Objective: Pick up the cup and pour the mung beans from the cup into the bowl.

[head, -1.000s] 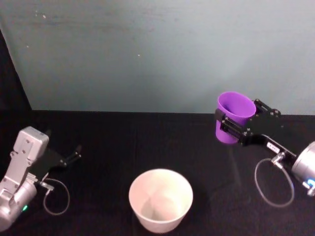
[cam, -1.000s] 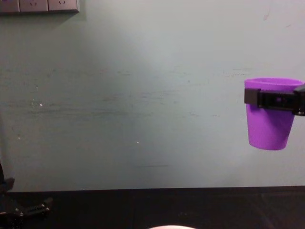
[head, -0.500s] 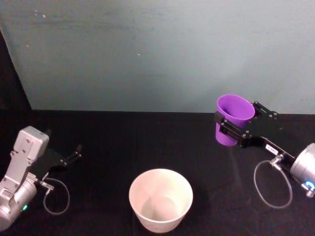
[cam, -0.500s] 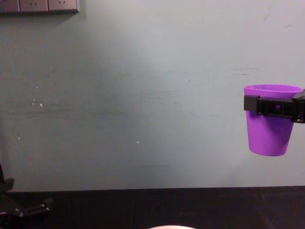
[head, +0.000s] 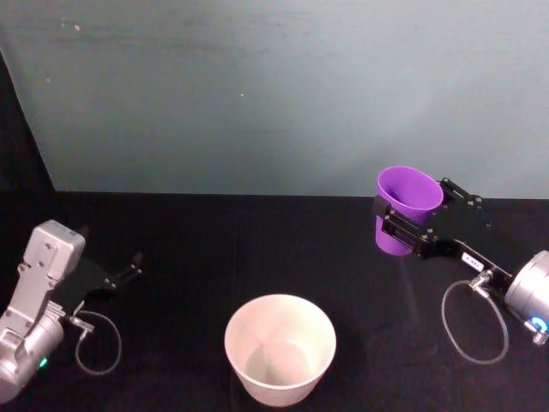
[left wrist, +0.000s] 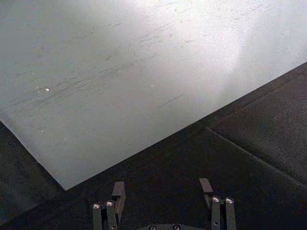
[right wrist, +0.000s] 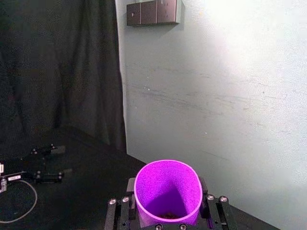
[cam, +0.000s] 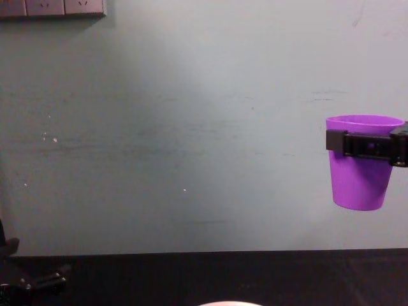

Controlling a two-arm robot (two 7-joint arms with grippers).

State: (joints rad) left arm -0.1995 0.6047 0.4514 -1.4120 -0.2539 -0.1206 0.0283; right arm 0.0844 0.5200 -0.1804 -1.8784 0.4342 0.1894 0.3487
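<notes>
My right gripper (head: 401,221) is shut on the purple cup (head: 406,199), holding it upright in the air at the right, above the black table. From the chest, the cup (cam: 360,177) hangs at the right edge with the black fingers (cam: 357,144) clamped just under its rim. Looking down from the right wrist, the cup (right wrist: 168,191) is open toward the camera with a few mung beans (right wrist: 168,215) at its bottom. The white bowl (head: 280,348) stands on the table, lower and to the left of the cup. My left gripper (head: 129,270) rests open at the far left, holding nothing.
A pale green wall (head: 283,94) backs the black table (head: 257,249). Grey cable loops lie by each arm, one at the left (head: 99,348) and one at the right (head: 476,322). A dark curtain (right wrist: 57,72) and a socket strip (cam: 51,7) are behind.
The right gripper has lowered the cup slightly over the last second. The bowl and left arm have not moved.
</notes>
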